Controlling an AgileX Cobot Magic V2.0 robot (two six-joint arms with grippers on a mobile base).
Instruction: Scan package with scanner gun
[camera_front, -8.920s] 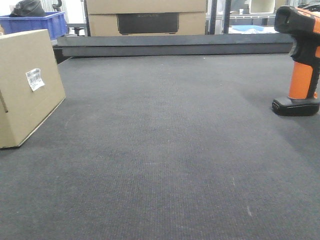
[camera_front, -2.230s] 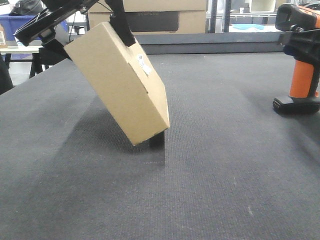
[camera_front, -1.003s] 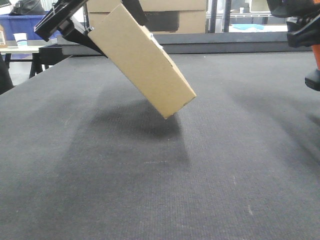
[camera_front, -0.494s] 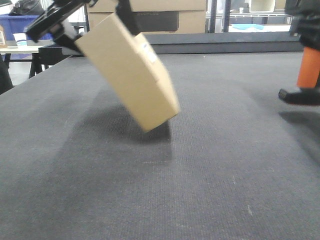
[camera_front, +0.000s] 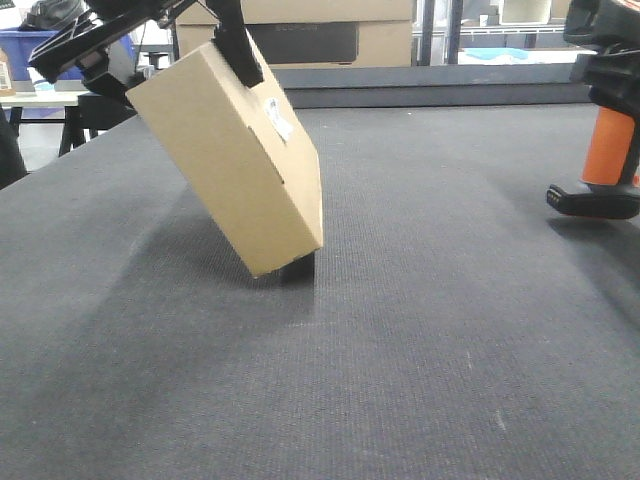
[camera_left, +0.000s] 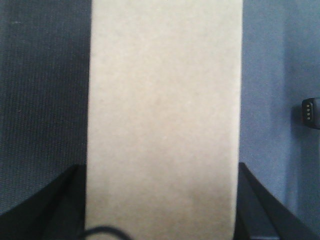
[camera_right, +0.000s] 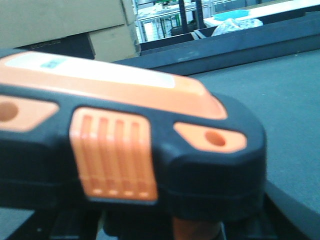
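The package (camera_front: 235, 165), a tan box with a small white label (camera_front: 278, 118), hangs tilted at the left, its lower corner at or just above the dark mat. My left gripper (camera_front: 165, 55) is shut on its upper end. In the left wrist view the package (camera_left: 162, 115) fills the middle between the black fingers (camera_left: 52, 210). The scanner gun (camera_front: 607, 150) stands upright at the right edge, orange handle over a black foot close to the mat. My right gripper (camera_front: 612, 55) is shut on its head. The right wrist view shows the scanner gun's black and orange head (camera_right: 125, 145) up close, hiding the fingers.
The dark mat (camera_front: 400, 330) covers the table. A raised dark rail (camera_front: 430, 85) runs along the far edge, with a larger cardboard box with a dark panel (camera_front: 300, 35) behind it. A blue bin (camera_front: 25, 50) sits at the far left. The scanner's foot (camera_left: 311, 112) shows at the left wrist view's right edge.
Over the last second the package swung down and left, with its label face turned more toward the camera. The scanner gun moved mostly level, just over the mat.
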